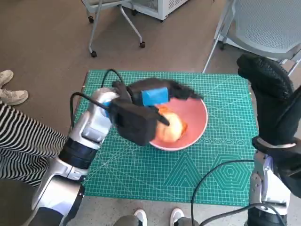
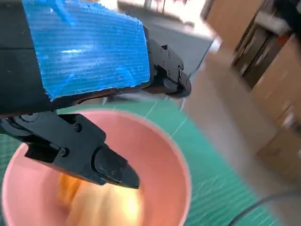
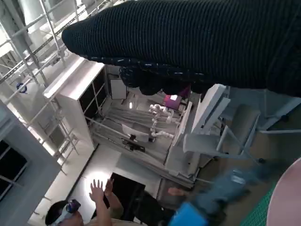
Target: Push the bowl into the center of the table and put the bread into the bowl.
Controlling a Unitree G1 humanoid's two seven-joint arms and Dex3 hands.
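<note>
The pink bowl (image 1: 200,125) stands near the middle of the green mat, and the golden bread (image 1: 171,127) lies inside it. My left hand (image 1: 155,96) hovers over the bowl's far-left rim with its fingers spread and nothing in them. In the left wrist view the black fingers (image 2: 110,167) hang just above the blurred bread (image 2: 103,207) and the bowl (image 2: 178,155). My right hand (image 1: 268,89) is raised above the table's right edge, away from the bowl, holding nothing. The glove (image 3: 197,42) spans the right wrist view.
A green cutting mat (image 1: 225,155) covers the table. A person's striped legs (image 1: 19,136) and shoes sit to the left, another's feet (image 1: 157,216) at the near edge. Wheeled chair legs (image 1: 117,28) and a grey chair (image 1: 263,23) stand beyond. A person (image 3: 94,207) shows in the right wrist view.
</note>
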